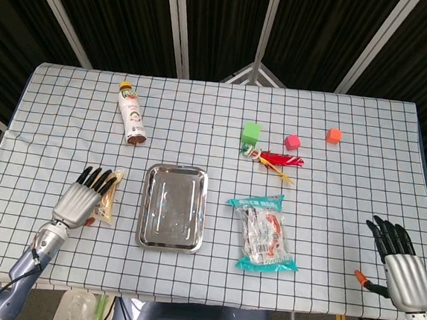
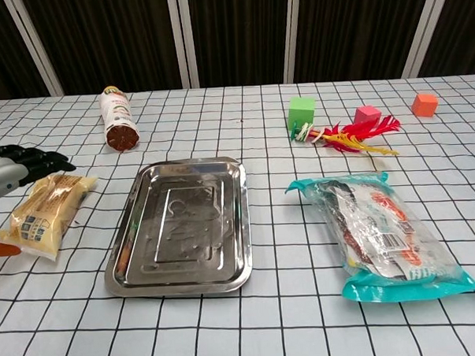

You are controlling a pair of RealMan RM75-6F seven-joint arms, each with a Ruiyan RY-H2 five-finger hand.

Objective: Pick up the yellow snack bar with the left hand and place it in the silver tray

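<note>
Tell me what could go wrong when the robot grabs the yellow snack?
1. The left hand hovers over the soft yellow snack bar packet with its fingers apart; it may crush the packet or let it slip.
2. The shiny silver metal tray lies just beside the packet, so the hand might bump its rim and slide it.
3. The packet could catch on the tray's raised edge and land half outside.

Surface: table [image 1: 346, 179] under a white black-grid cloth.
Centre: silver tray [image 1: 173, 207].
Left of tray: yellow snack bar [image 2: 46, 214].
Behind-left: lying bottle [image 1: 131, 113].
Right: teal packet [image 1: 264, 233], toy cubes, red feathered toy [image 1: 277, 160].
</note>
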